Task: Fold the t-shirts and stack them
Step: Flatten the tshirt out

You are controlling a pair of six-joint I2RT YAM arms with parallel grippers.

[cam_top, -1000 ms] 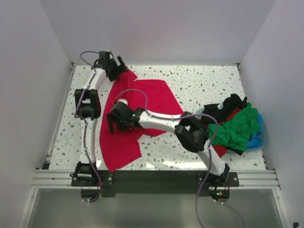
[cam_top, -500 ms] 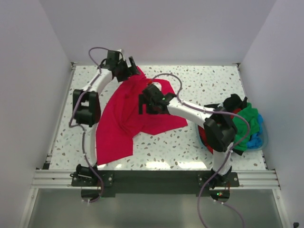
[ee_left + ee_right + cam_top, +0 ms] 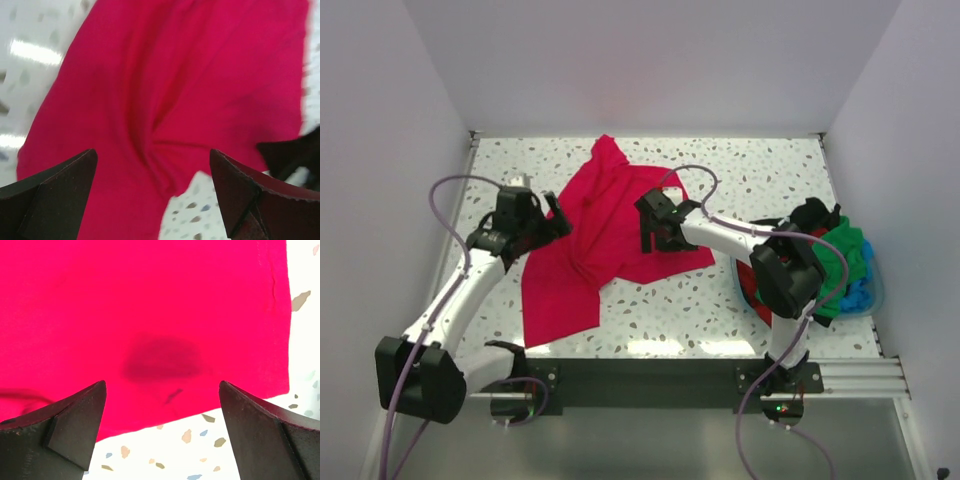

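my left gripper (image 3: 152, 155) and right gripper (image 3: 162, 385) both hang wide open and empty over the crimson t-shirt (image 3: 590, 240), rumpled at centre frame on the table (image 3: 750, 170). pinching into its bunched ridge, i may catch two layers and fold it crooked. the other t-shirts (image 3: 825, 255) sit heaped at the right edge.

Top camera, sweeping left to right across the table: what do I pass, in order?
left gripper → crimson-red t-shirt → right gripper → heap of green, black and red t-shirts
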